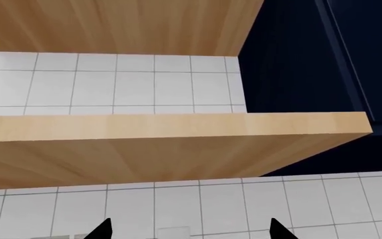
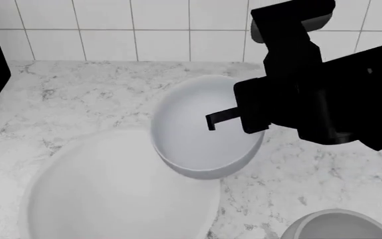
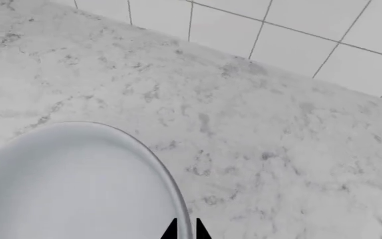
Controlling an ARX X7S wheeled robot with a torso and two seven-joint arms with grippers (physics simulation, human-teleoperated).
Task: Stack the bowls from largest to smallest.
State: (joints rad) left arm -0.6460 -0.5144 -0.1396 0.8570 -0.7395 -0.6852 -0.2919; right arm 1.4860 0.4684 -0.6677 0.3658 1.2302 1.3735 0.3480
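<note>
Left wrist view: the left gripper (image 1: 188, 230) shows only as 2 black fingertips set wide apart with nothing between them, so its jaws stand released. It faces a wooden shelf (image 1: 171, 130) against a white tiled wall (image 1: 111, 87), with a dark panel beside them. No bowl appears here.

Head view: the wide white bowl (image 2: 111, 194) sits on the marble bench (image 2: 71, 94) and serves as the landmark. The medium grey-blue bowl (image 2: 201, 132) is tilted, its lower edge overlapping the wide bowl's far right rim; it looks lifted rather than seated, though contact between the 2 cannot be told. The right gripper (image 2: 221, 118) reaches in from the right over the medium bowl's right rim. The small bowl (image 2: 337, 226) stands to the right of the wide bowl, apart from it, at the near edge of the picture.

Right wrist view: 2 black fingertips sit close together, 1 on each side of the medium bowl's thin rim (image 3: 177, 199), so the jaws are clenched on that rim. The veined bench and tiled wall lie beyond.

Judging by the glossy finish, these bowls are stiff, smooth and slippery, and probably breakable. A pinch across the rim is the only real hold, and a bowl hung from 1 edge will tend to tip, as here. It should be levelled over the wide bowl's centre before being let go.
</note>
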